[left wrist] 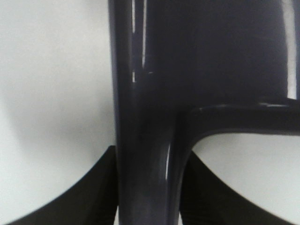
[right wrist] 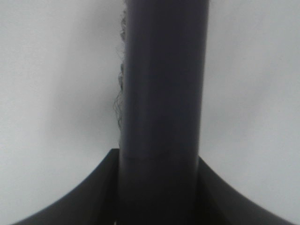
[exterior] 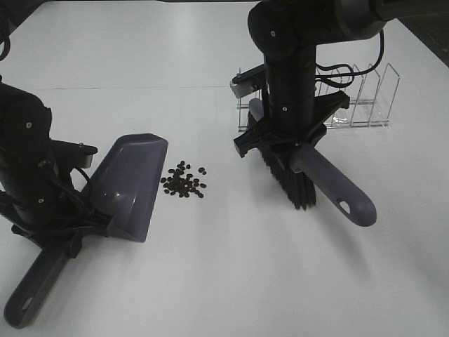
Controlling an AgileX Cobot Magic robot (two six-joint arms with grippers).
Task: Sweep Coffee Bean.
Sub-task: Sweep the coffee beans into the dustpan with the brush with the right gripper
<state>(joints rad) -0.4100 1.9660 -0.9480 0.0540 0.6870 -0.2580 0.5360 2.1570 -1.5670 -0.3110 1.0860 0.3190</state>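
The left gripper (exterior: 72, 240) is clenched on the handle of the one purple-grey plastic dustpan (exterior: 130, 182), whose open lip faces right on the white table (exterior: 245, 281). Just beside that lip lies a single loose heap of tiny dark coffee beans (exterior: 184, 180), a few dozen, too small to count exactly. None shows inside the pan, so I judge the sweeping not yet begun. Further right, apart from the heap, the right gripper (exterior: 287, 142) clamps the one black-bristled, purple-grey-handled brush (exterior: 298, 184), with one metal wire rack (exterior: 358, 98) behind.
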